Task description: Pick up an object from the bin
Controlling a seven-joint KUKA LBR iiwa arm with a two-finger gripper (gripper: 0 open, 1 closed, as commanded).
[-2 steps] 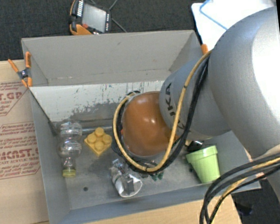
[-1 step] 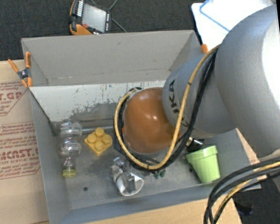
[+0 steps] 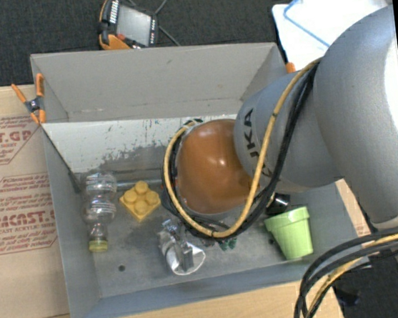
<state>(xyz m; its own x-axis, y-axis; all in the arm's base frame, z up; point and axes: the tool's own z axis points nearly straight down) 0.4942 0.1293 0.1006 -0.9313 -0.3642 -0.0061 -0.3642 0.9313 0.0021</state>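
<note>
**Hovering over the bin's middle**

The arm's orange cover (image 3: 210, 164) hangs above the grey bin (image 3: 138, 76). A silvery crumpled thing (image 3: 180, 254) lies at its near edge, with a yellow studded block (image 3: 140, 199) and a clear bottle (image 3: 98, 203) further left and a green cup (image 3: 292, 233) to the right. Whether the jaws are apart cannot be told.

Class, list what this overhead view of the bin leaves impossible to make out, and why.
Camera view: the bin floor under the orange wrist cover, hidden by the arm.
Camera view: dark thing above the green cup, mostly covered by the arm.
Camera view: silvery thing near the yellow block, too unclear to identify.
</note>
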